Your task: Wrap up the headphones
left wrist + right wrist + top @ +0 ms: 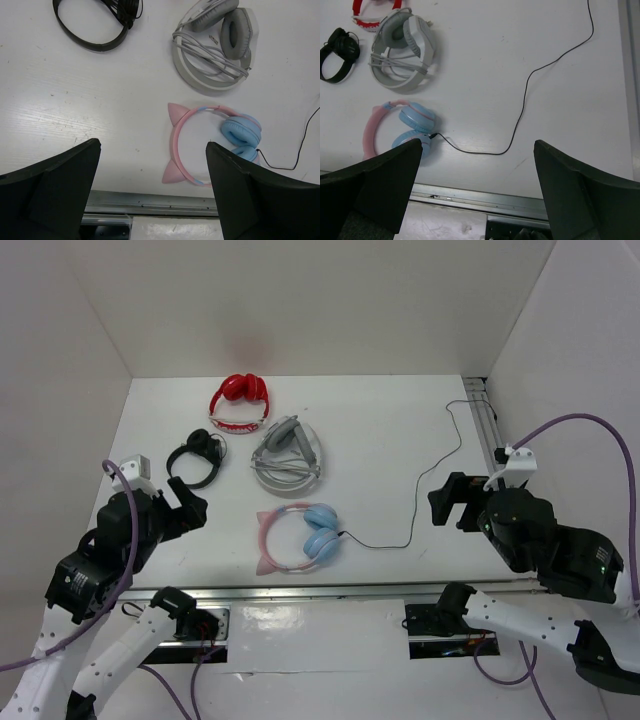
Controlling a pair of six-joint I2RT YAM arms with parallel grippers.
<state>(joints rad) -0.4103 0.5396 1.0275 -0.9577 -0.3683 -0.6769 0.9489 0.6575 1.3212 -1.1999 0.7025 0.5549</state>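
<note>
The headphones [303, 537] with light blue ear cups and a pink cat-ear headband lie flat near the table's front edge, also in the left wrist view [210, 142] and the right wrist view [402, 130]. Their thin black cable [415, 510] runs unwound to the right and back toward the far right corner, seen too in the right wrist view [525, 102]. My left gripper [185, 505] is open and empty, raised left of the headphones. My right gripper [450, 502] is open and empty, raised right of the cable.
A grey pair [287, 452] with its cable wrapped, a small black pair [196, 458] and a red pair [238, 403] lie behind the headphones. A metal rail [320, 592] runs along the table's front edge. White walls enclose three sides.
</note>
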